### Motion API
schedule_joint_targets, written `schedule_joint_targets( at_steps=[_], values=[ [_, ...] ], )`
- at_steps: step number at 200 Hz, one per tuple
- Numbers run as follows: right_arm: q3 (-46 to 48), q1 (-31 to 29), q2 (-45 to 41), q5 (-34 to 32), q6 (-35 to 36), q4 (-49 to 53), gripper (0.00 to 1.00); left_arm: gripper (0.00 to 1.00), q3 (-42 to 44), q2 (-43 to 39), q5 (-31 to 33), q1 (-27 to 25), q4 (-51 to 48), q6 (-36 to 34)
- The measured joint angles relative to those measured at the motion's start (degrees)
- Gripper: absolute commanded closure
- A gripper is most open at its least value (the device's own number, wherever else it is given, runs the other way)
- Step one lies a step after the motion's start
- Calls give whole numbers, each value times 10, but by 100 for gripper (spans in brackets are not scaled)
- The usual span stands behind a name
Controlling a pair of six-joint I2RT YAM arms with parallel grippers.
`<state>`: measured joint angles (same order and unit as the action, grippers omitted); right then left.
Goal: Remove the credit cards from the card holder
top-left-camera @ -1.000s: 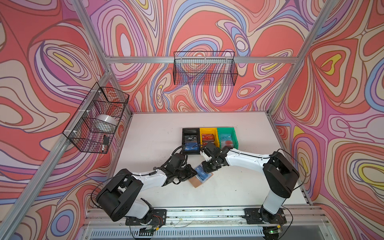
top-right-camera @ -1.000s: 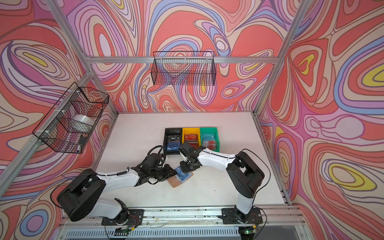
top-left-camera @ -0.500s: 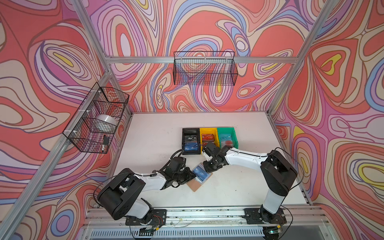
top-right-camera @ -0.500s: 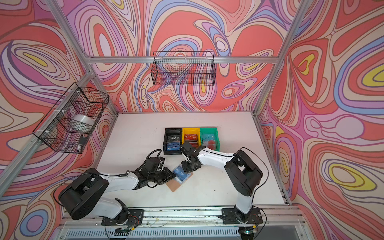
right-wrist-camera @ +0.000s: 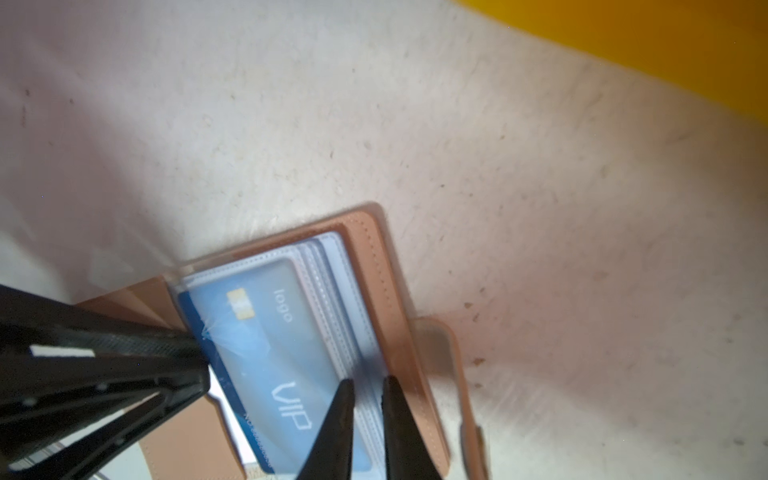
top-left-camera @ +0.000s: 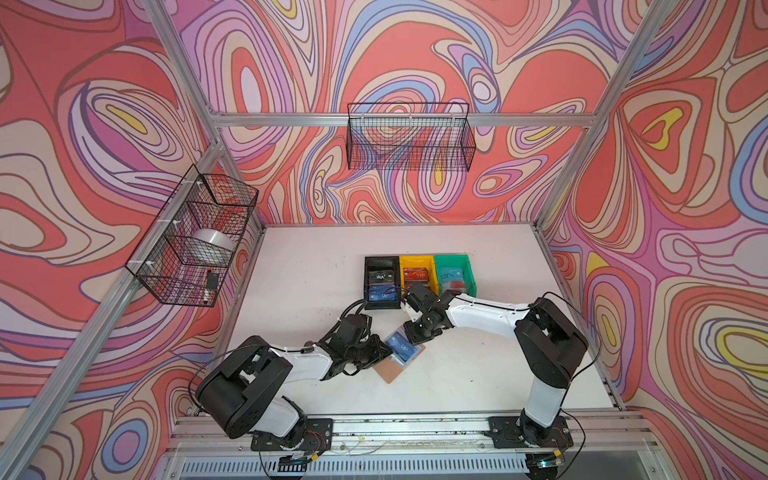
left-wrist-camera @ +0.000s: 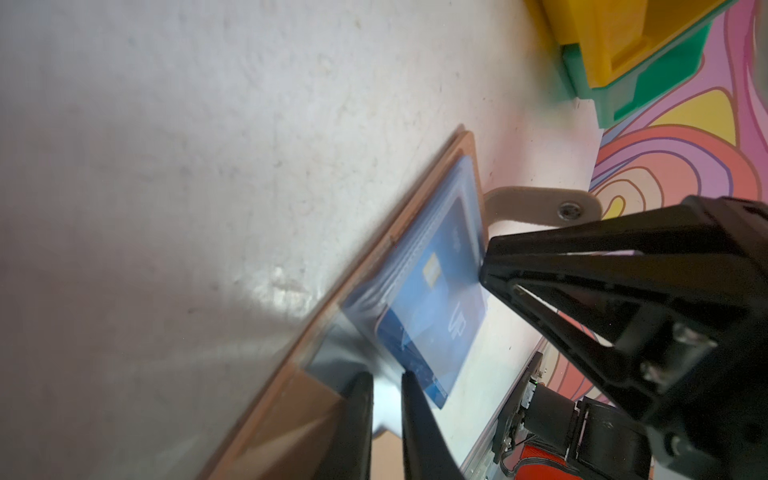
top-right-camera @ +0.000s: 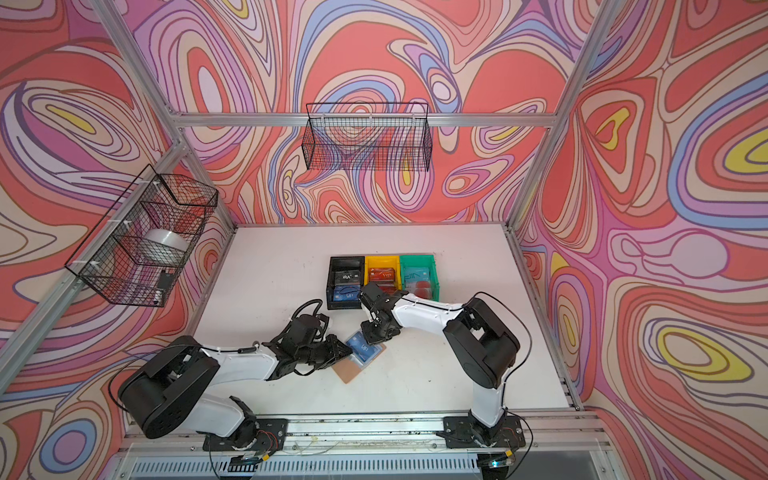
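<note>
Card holder [top-left-camera: 388,374] open on table [top-left-camera: 311,270] | left tool [left-wrist-camera: 386,380], right tool [right-wrist-camera: 368,384] at sleeve edges [right-wrist-camera: 332,270]

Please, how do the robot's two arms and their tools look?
The left arm and right arm have white links between bulky black joints. Thin black cables loop along each. The left tool and right tool are black, with two tapering fingers built as open triangular frames.

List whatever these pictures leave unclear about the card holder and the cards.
The sleeves stacked behind the blue VIP card, right wrist view: whether they hold cards cannot be told.
The card holder: the left tool covers part of it in both top views.
The right tool: pinching or only pressing the sleeves, unclear through blur.
</note>
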<state>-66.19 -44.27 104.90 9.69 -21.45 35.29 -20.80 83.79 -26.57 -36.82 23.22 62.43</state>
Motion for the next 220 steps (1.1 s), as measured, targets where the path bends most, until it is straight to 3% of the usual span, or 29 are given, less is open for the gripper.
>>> schedule_joint_targets(
  at_steps=[64,138,220],
  values=[
    [19,2,-5,8,-8,-22,83,82,22,-5,3,0,39,8],
    [38,3,-16,13,-20,-45,83,82,37,-65,24,0,30,6],
    [42,4,-16,18,-24,-51,84,86,37,-8,24,-7,75,13]
  ],
)
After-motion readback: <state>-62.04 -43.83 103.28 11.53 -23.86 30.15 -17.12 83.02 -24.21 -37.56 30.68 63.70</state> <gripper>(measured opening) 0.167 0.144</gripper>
